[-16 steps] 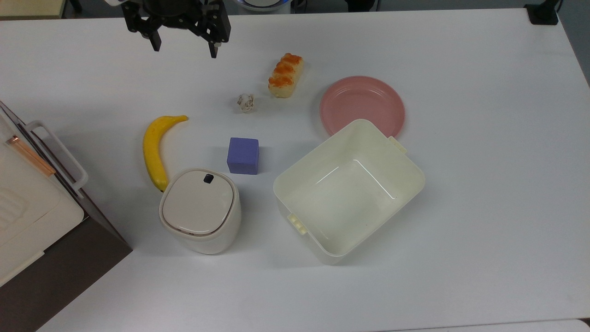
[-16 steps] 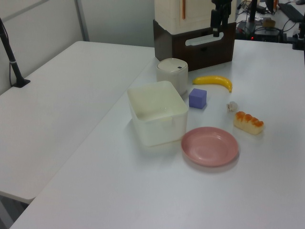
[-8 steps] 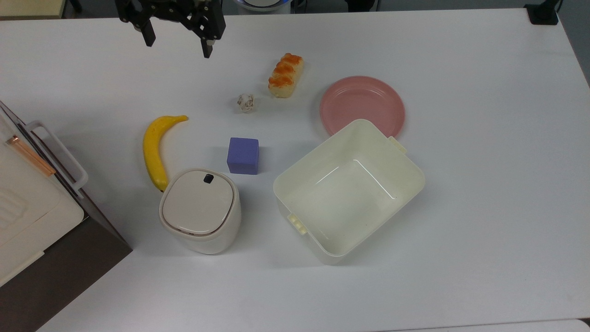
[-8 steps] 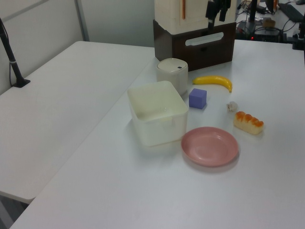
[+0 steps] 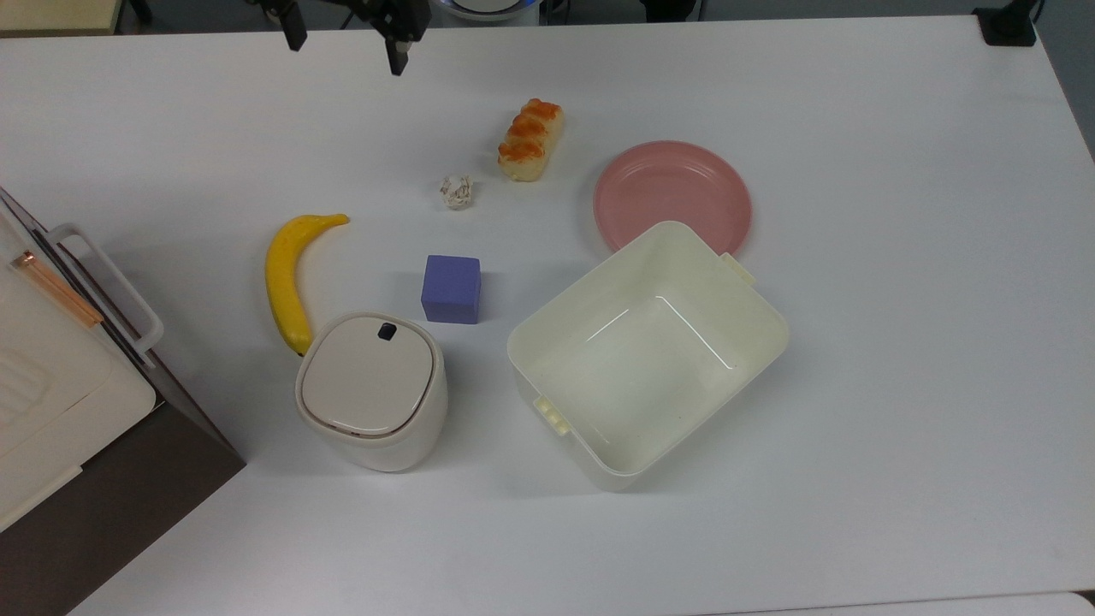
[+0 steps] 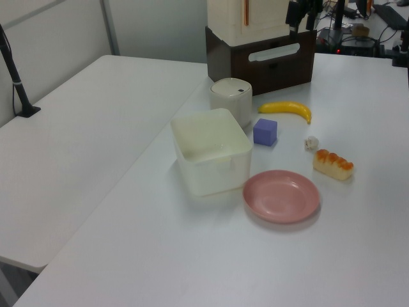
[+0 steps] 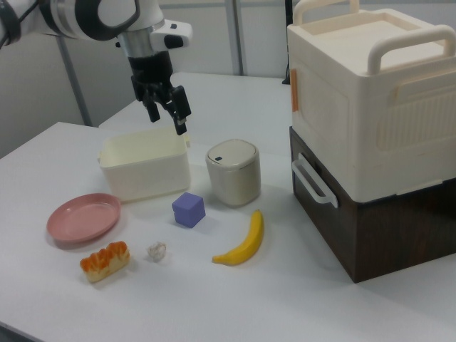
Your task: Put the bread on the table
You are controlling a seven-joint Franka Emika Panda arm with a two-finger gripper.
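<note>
The bread (image 5: 530,139), a small tan roll with an orange-glazed top, lies flat on the white table (image 5: 898,342), left of the pink plate (image 5: 672,197) in the top view. It also lies clear of the table's edge in the left view (image 6: 333,164) and the right view (image 7: 105,261). My gripper (image 5: 345,38) hangs open and empty at the top view's upper edge, well to the left of the bread and apart from it. In the right view the gripper (image 7: 167,120) is high above the table, over the cream tub. In the left view the gripper (image 6: 300,14) is at the top.
A cream tub (image 5: 774,321) stands below the plate in the top view. A paper ball (image 5: 457,192), purple cube (image 5: 451,289), banana (image 5: 287,278) and lidded bin (image 5: 372,389) lie left of it. A cream box on a brown cabinet (image 5: 51,402) fills the lower left.
The open gripper has moved up and away toward the top view's upper edge. The bread and all other objects have stayed put.
</note>
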